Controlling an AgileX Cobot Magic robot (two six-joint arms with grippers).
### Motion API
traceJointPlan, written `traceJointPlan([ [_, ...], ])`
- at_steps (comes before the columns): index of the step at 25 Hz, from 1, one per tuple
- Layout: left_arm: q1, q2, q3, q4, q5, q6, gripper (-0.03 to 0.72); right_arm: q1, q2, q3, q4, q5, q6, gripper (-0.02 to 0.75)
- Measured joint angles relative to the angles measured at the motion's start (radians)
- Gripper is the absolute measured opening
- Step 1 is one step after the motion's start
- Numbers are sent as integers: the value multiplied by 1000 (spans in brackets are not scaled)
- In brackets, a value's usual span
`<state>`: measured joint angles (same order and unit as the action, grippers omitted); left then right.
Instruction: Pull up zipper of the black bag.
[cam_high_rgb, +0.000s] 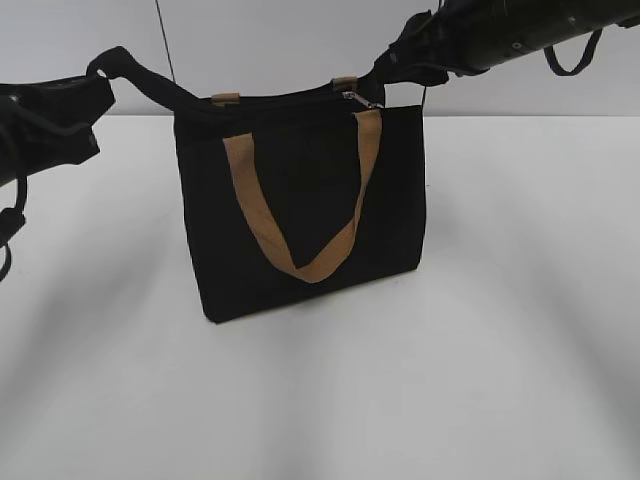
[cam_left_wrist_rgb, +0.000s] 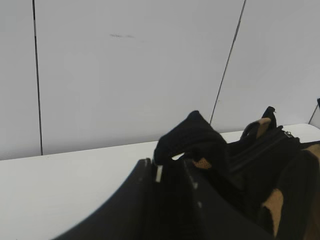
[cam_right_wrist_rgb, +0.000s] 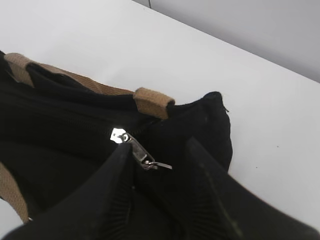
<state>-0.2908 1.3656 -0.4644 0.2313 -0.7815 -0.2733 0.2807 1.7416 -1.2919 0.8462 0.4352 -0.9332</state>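
Observation:
The black bag (cam_high_rgb: 300, 200) stands upright on the white table, with a tan handle (cam_high_rgb: 300, 265) hanging down its front. The zipper runs along its top edge (cam_high_rgb: 280, 100). Its silvery pull tab (cam_high_rgb: 363, 101) sits near the right end. My left gripper (cam_high_rgb: 100, 75) is opening around a black fabric flap at the bag's top left corner, seen in the left wrist view (cam_left_wrist_rgb: 167, 162). My right gripper (cam_high_rgb: 395, 70) is open at the top right corner. In the right wrist view its jaws (cam_right_wrist_rgb: 157, 150) straddle the pull tab (cam_right_wrist_rgb: 142, 155) without closing on it.
The white table (cam_high_rgb: 520, 330) spreads all around the bag. A pale panelled wall (cam_high_rgb: 300, 40) with dark seams stands behind. The second tan handle's ends (cam_high_rgb: 226, 98) show at the bag's top.

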Motion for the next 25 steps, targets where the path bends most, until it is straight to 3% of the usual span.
traceJointPlan([
  [8,0,0,0,-3,58,0,381,0,-54,0,-84,77,0,272],
  [14,0,-21,-32,-21,338,-4,403,-2,-86,0,-127,125,4,272],
  [19,0,-85,-125,-35,709,-14,404,-2,-91,0,-139,140,11,272],
  [25,0,-117,-238,-184,1154,-26,406,-4,-91,0,-161,164,20,272],
])
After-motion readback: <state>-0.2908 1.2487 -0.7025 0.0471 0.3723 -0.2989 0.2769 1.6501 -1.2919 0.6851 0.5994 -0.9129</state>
